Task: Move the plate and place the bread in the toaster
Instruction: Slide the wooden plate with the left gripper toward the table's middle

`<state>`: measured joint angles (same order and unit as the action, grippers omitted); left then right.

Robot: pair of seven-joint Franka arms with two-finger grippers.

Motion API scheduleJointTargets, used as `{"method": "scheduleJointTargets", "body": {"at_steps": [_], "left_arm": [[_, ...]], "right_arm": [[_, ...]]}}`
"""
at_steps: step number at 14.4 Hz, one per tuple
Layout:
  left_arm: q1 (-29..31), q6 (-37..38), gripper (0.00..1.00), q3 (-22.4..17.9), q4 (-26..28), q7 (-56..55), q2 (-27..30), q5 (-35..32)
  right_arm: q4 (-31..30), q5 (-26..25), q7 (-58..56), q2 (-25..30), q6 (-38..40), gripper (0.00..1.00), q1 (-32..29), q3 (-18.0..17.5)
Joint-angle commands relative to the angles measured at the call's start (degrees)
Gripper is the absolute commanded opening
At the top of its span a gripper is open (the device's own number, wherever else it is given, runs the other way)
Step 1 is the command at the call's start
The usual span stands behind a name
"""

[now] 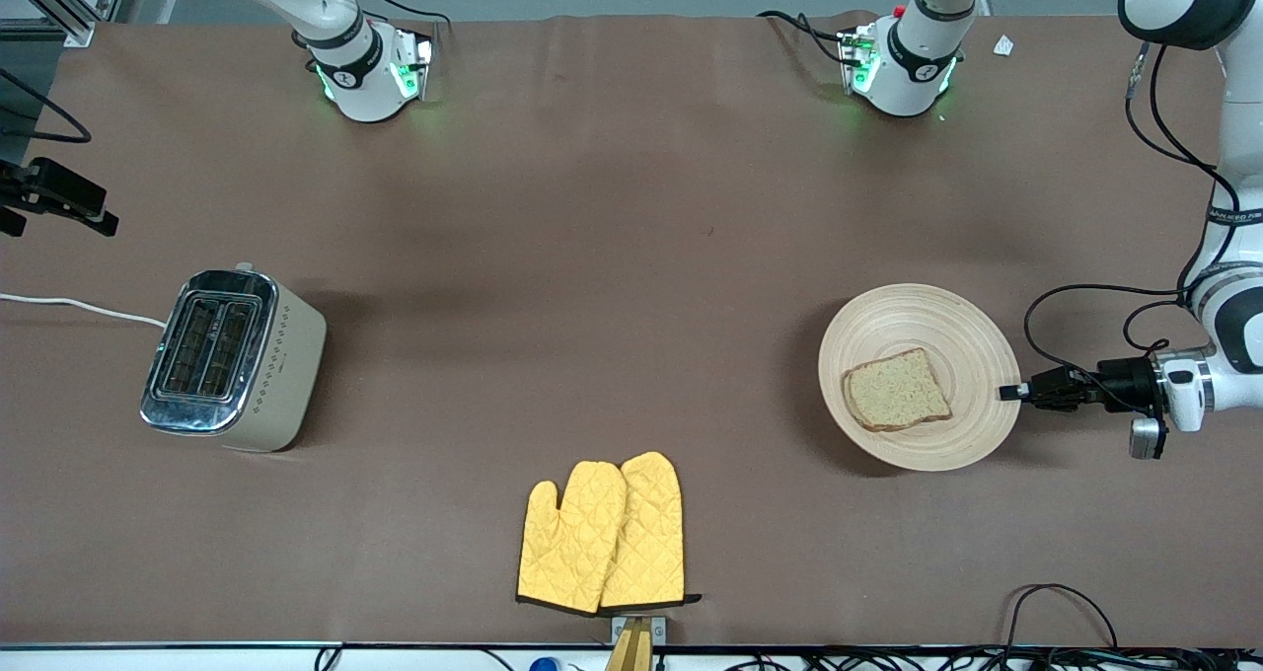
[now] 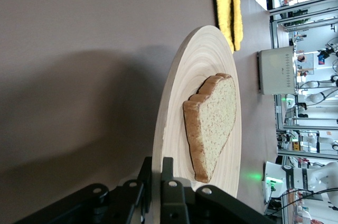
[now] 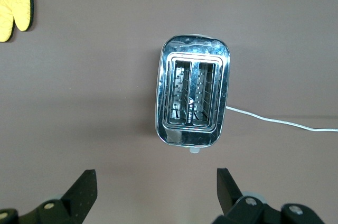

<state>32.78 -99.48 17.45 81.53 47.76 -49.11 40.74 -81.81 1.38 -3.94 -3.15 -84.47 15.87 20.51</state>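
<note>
At the plate's (image 1: 972, 350) edge, my left gripper (image 1: 1011, 392) pinches its rim.
The toaster (image 1: 237, 360) sits well apart, under my spread-open right gripper (image 3: 157, 189).

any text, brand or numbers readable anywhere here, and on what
None can be read.
Left arm: a small dark marking on its white link, too small to read.
Toaster: only a dotted pattern on its side, no lettering.
Plate, bread, oven mitts: no markings.

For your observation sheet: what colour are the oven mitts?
Yellow, quilted, with dark edging: the oven mitts show best in the front view.
</note>
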Motion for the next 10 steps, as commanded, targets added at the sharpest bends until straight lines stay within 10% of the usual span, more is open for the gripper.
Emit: {"method": "scheduleJointTargets", "body": {"at_steps": [1,10], "left_arm": [[0.5,1.3,0.02,3.3,1.4,-2.0,1.6,0.0],[1.3,-18.8,0.02,18.8,15.0,-3.9,2.7,1.3]], "right_arm": [[-0.7,1.0,0.1,0.6,0.0,1.0,-0.8,-0.4],[-0.7,1.0,0.1,0.6,0.0,1.0,-0.8,-0.4]]}}
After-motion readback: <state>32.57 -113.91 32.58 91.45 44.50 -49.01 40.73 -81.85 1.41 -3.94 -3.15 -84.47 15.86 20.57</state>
